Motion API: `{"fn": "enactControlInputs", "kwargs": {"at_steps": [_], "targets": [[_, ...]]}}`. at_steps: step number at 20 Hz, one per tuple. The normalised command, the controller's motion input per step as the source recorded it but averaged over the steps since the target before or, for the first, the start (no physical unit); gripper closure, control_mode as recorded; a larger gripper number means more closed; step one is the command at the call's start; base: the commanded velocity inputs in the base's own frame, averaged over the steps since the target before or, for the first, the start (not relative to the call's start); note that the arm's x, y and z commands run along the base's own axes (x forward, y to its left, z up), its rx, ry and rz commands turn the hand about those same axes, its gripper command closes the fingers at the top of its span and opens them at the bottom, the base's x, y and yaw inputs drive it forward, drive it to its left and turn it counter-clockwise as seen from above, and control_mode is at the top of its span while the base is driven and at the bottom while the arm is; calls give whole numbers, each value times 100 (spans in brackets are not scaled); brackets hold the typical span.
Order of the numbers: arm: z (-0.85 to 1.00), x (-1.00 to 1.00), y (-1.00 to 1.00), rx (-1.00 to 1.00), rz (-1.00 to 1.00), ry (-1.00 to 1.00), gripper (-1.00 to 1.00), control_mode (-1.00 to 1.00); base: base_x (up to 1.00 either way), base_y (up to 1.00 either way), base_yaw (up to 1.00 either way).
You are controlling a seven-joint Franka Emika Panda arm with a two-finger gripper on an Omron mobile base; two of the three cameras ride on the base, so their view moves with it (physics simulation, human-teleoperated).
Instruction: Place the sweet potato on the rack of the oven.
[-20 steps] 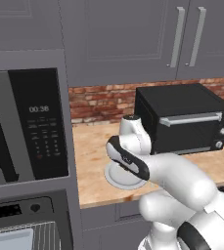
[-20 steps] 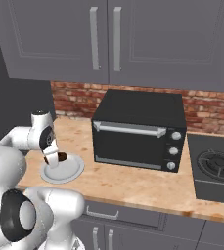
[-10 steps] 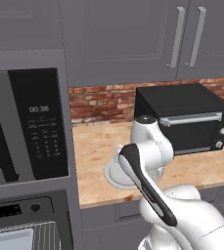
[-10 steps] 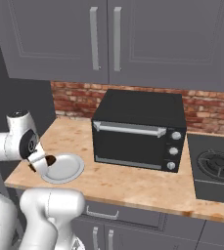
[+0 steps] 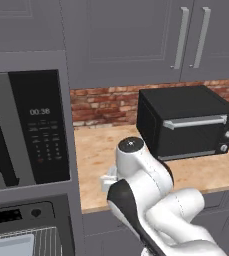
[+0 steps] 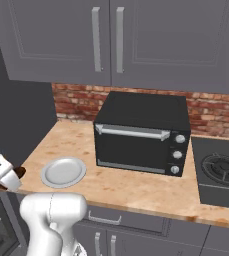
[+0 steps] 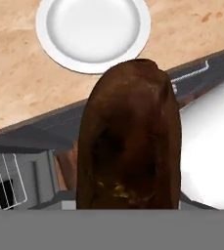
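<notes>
The sweet potato (image 7: 128, 141), a dark brown lump, looms close in the hand view and hides the fingertips. From the right base view it shows as a small brown end (image 6: 20, 172) sticking out of my gripper (image 6: 11, 175), which is shut on it just past the counter's left end, left of the white plate (image 6: 63, 171). Thin grey wires of the rack (image 7: 2, 180) lie at the lower left of the hand view, below the potato's level. The oven's dark control strip (image 5: 16, 216) with its round knob sits under the microwave.
The bare white plate (image 7: 93, 31) rests on the wooden counter (image 6: 116, 185). A black toaster oven (image 6: 141, 137) stands to its right, with a stove burner (image 6: 221, 170) beyond. The microwave (image 5: 31, 130) fills the wall column above the oven. My own arm (image 5: 146, 200) crowds the foreground.
The gripper has carried the sweet potato off the plate to the left, past the counter's end and lower, toward the oven. The plate is left bare.
</notes>
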Motion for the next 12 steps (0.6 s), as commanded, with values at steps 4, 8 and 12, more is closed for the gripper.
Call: {"fn": "enactControlInputs", "kwargs": {"at_steps": [4,8,12], "targets": [[0,-63,100,-15,22,-2,100,-100,0,0,0],[-18,-56,100,-15,20,0,100,-100,0,0,0],[-41,-7,100,-21,28,-8,100,-100,0,0,0]]}}
